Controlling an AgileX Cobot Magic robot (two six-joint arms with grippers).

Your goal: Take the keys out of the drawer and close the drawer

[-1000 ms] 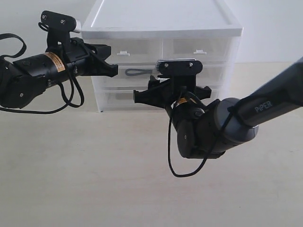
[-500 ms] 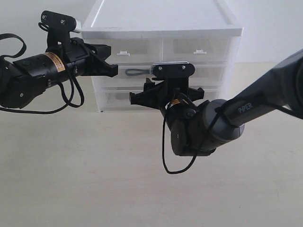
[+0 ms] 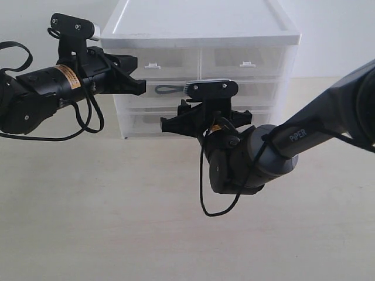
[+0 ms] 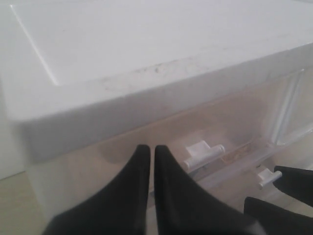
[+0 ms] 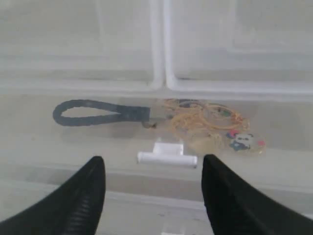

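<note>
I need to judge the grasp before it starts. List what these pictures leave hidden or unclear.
1. Exterior view: the right arm's black camera mount covers the middle of the translucent plastic upper full-width drawer; only the black braided strap of the gold-ringed keys shows.
2. Right wrist view: the keys' small round charms blur behind the drawer front.
3. Left wrist view: keys only faintly visible through the drawer front; shut black fingers fill the foreground.
</note>
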